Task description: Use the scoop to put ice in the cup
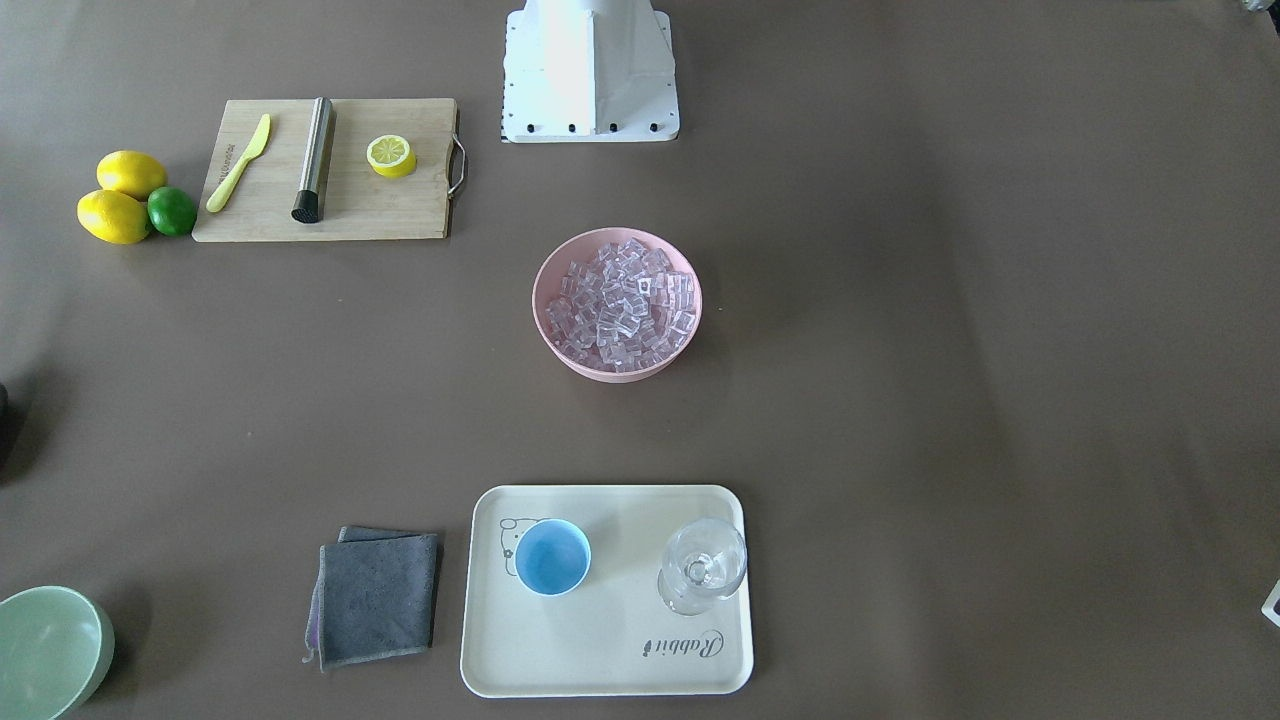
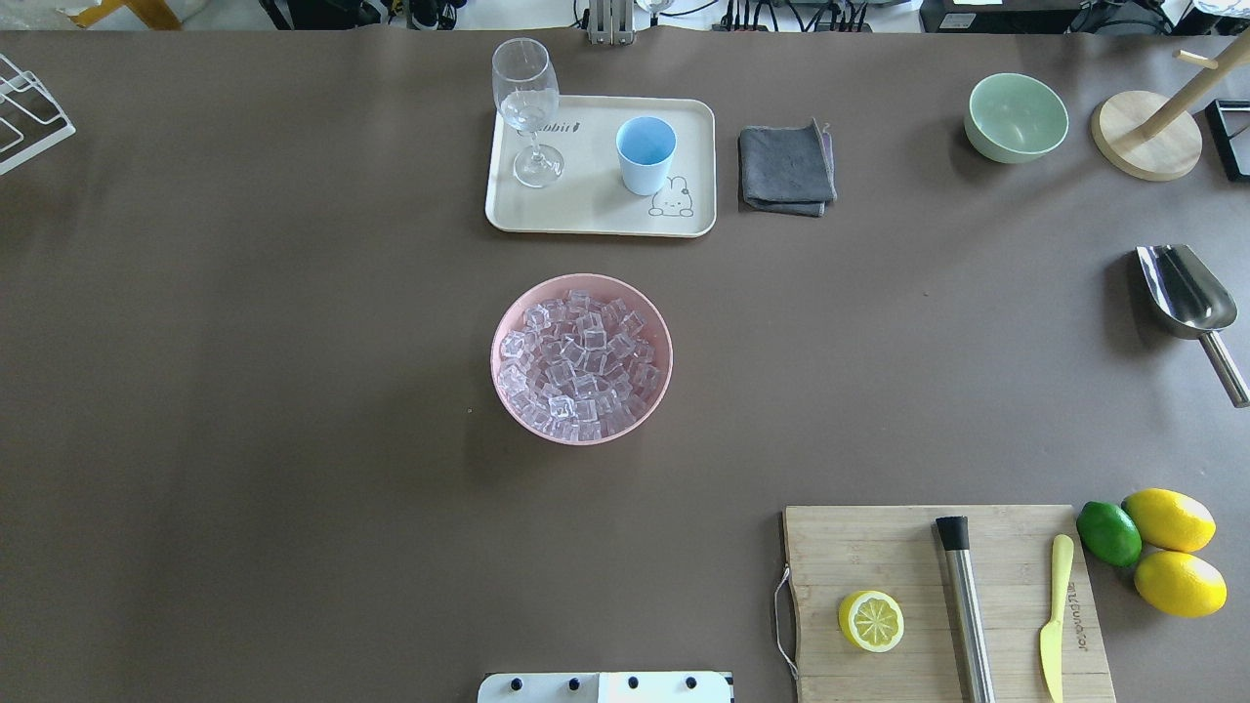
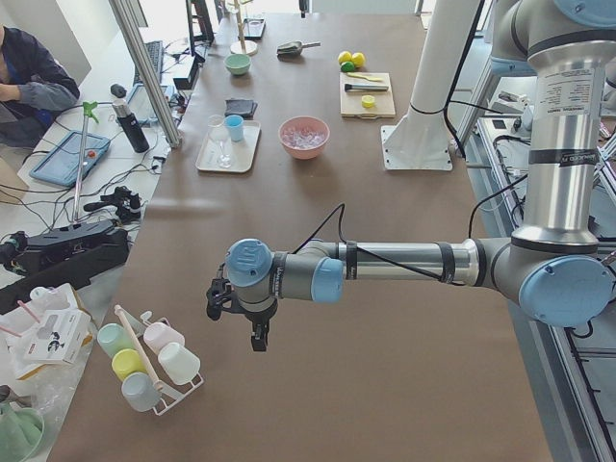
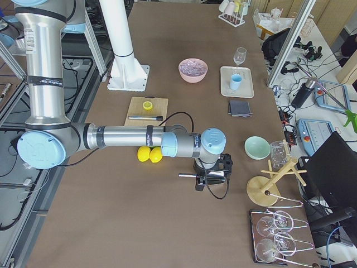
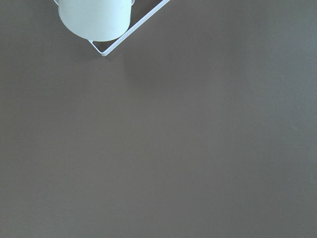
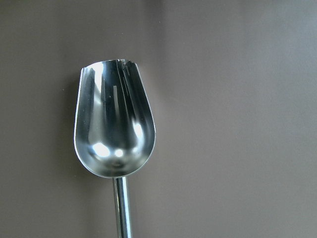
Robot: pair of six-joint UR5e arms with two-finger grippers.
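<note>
brown table (image 2: 293, 342) holds the scoop (image 2: 1184, 291), cluttered desk (image 4: 329, 61) alongside.

Ice (image 2: 581, 356): in the bowl (image 2: 582, 440) — table (image 2: 293, 342) centre.
Cup (image 2: 645, 154): on the tray (image 2: 586, 210), right half — table's far edge.
Scoop (image 2: 1184, 291): table's right edge.

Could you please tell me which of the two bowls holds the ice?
The pink bowl mid-table, heaped with ice; the pale-green bowl is empty.

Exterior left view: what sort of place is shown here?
Probably a robotics lab staged as a drinks counter: the left arm over the table, cables beside it, a pink bowl of ice.
</note>
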